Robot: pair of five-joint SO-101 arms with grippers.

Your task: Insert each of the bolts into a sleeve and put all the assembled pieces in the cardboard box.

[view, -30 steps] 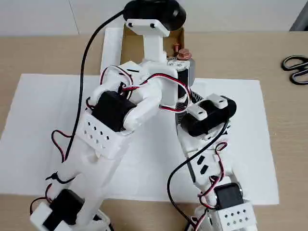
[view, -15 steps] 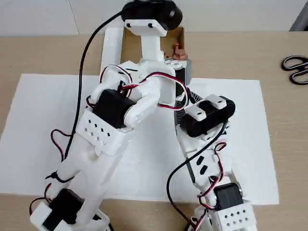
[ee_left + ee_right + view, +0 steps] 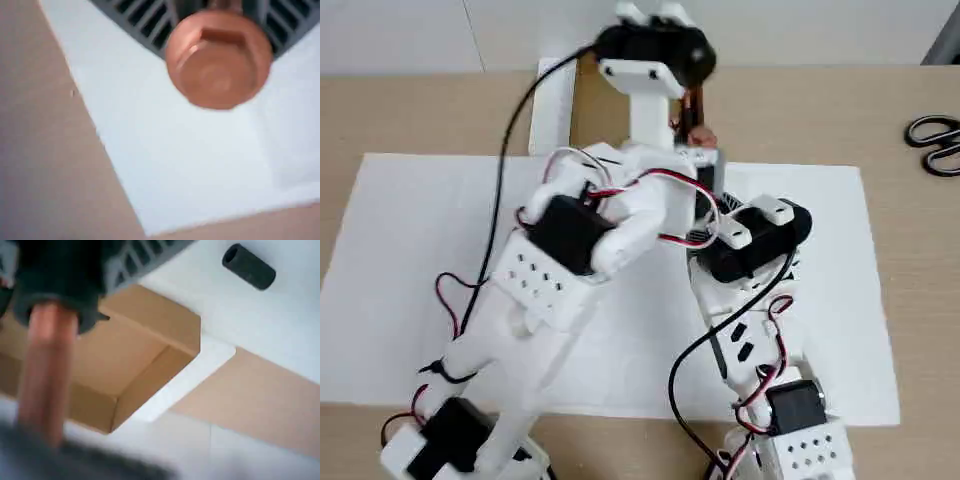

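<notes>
Sleeve (image 3: 55, 295) on the bolt (image 3: 45, 375) near the cardboard box (image 3: 150, 325); left pincer (image 3: 686, 120), right pincer (image 3: 708, 188): grip cannot be told.

The left arm (image 3: 565, 265) stretches far forward from its base at the near table edge (red and black wires loop over its bent elbow), its wrist (image 3: 650, 95) turned to the right. The right arm (image 3: 750, 320) stands shorter and folded, wrist (image 3: 755, 240) angled inward. The left gripper (image 3: 698, 150) and right gripper (image 3: 708, 205) sit close together

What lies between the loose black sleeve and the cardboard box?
Bare white paper, seen in the right wrist view; the sleeve lies apart from the cardboard box.
</notes>
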